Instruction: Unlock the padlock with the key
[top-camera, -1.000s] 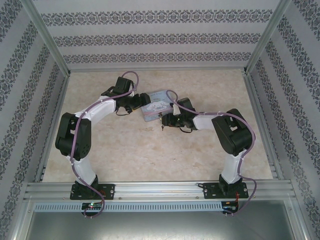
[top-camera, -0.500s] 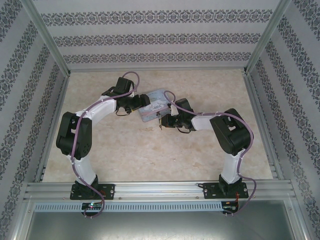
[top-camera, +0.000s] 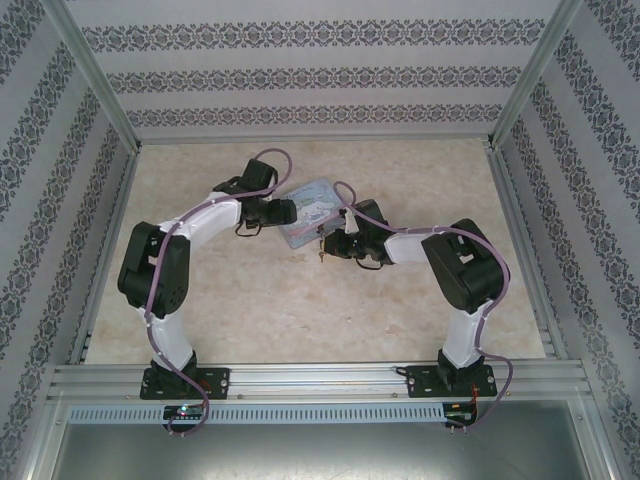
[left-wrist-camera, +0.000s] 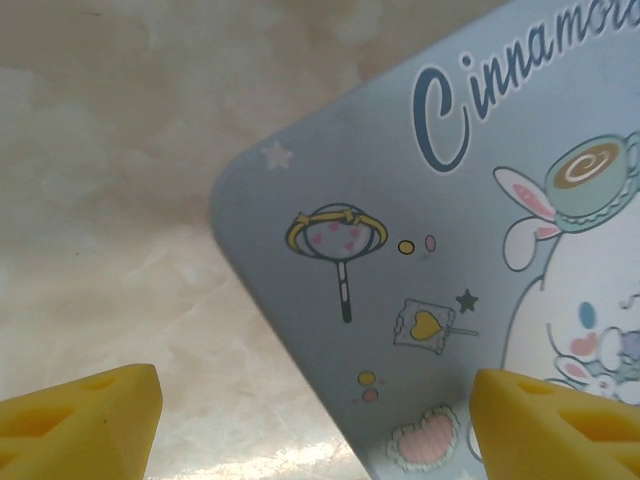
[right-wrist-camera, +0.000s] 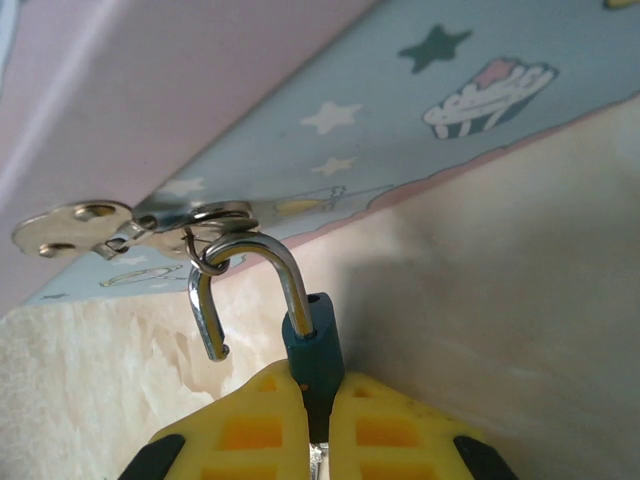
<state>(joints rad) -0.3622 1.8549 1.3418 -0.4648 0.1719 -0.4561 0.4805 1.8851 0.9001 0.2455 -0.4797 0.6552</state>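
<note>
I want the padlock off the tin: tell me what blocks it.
The right gripper is shut on the padlock; nothing stands between them. Its open shackle is hooked through the ring on the tin's latch, which holds it.

Looks at a corner of a pale blue tin (left-wrist-camera: 450, 250) with a white bunny on it, creamy table (left-wrist-camera: 120, 200) beside. Holds yellow jaws wide apart, one low on each side.

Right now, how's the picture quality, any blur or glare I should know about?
Left wrist: tin print crisp, yellow fingertips soft, pale sheen on the table. Right wrist: padlock sharp, glints on its shackle, tin's pink side blurred. Top external: even light, padlock just a speck.
</note>
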